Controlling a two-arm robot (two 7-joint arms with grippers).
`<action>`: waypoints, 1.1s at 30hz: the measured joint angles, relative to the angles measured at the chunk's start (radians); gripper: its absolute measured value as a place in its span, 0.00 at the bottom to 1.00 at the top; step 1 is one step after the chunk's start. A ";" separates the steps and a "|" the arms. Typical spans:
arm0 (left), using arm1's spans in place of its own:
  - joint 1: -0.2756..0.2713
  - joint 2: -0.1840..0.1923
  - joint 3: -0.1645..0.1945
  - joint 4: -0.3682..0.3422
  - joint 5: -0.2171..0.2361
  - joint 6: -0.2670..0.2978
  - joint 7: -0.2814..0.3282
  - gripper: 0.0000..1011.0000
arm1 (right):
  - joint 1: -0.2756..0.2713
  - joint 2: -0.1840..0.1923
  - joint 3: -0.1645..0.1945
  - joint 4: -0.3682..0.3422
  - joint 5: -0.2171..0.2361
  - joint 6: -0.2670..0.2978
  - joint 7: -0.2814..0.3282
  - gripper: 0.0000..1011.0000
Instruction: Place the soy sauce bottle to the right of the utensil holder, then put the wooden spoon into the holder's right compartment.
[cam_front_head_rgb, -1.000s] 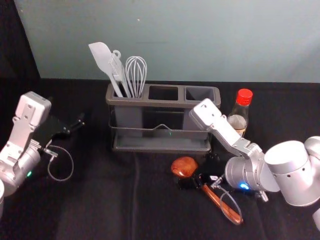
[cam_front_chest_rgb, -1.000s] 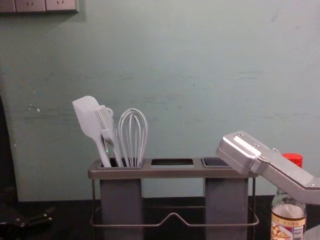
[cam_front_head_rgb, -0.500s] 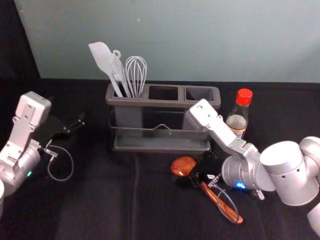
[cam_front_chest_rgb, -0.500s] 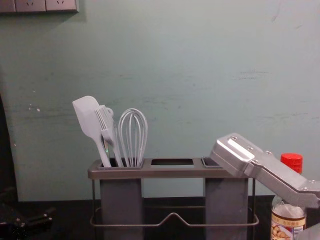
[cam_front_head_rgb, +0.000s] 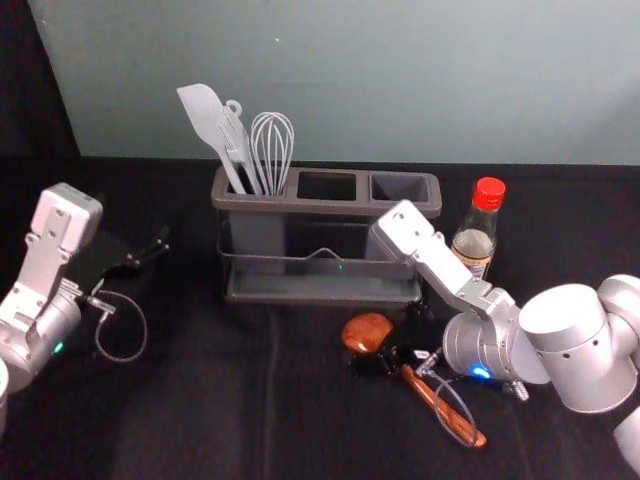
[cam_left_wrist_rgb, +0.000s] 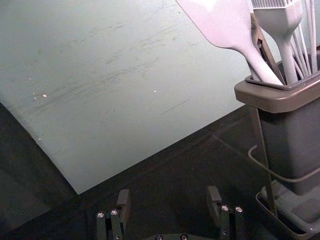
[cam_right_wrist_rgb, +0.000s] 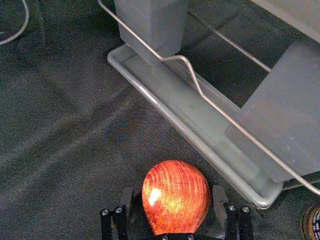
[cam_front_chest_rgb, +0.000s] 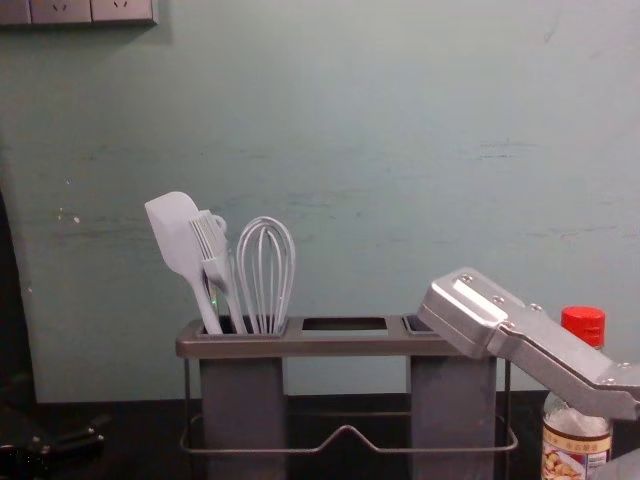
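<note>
Two fingers of the right gripper (cam_front_head_rgb: 393, 348) stand apart, one on each side of the reddish-brown wooden spoon (cam_front_head_rgb: 368, 333) near its rounded bowl, and the gripper is open around it. The single spoon lies on the black cloth-covered worktop (cam_front_head_rgb: 215, 410) in front of the holder's right half, its bowl toward the holder and its handle slanting out to the front right, passing by the gripper's loop of grey cable (cam_front_head_rgb: 462, 400).

Just beyond the bowl comes the low front edge of the base tray (cam_front_head_rgb: 320, 298). One dark grey-brown utensil holder with a wire rail (cam_front_head_rgb: 300, 205) stands on it, with three openings along the top and two grey bins, under the left and right ones. The left compartment holds one pale spatula (cam_front_head_rgb: 203, 112), one pale brush (cam_front_head_rgb: 236, 140) and one pale wire whisk (cam_front_head_rgb: 272, 145); the left wrist view adds a brownish piece (cam_left_wrist_rgb: 263, 47) behind the spatula. The middle and right openings are unobstructed from above.

One clear glass soy sauce bottle with a red cap (cam_front_head_rgb: 488, 195) stands upright to the right of the holder, a narrow gap between them, behind the right forearm. Bare cloth separates the holder from the left gripper (cam_front_head_rgb: 150, 254), parked well off to the left with its two fingers spread. Behind, the worktop's far edge meets one pale green wall (cam_front_head_rgb: 400, 80).
</note>
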 joint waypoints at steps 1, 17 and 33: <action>0.000 0.000 0.000 0.000 0.000 0.000 0.000 0.99 | 0.000 0.000 0.000 0.000 0.001 0.001 0.000 0.99; 0.000 0.000 0.000 0.000 0.000 0.000 0.000 0.99 | 0.000 0.000 0.003 -0.001 0.005 0.005 -0.001 0.82; 0.000 0.000 0.000 0.000 0.000 0.000 0.000 0.99 | -0.021 0.002 0.028 -0.030 0.003 -0.025 -0.002 0.82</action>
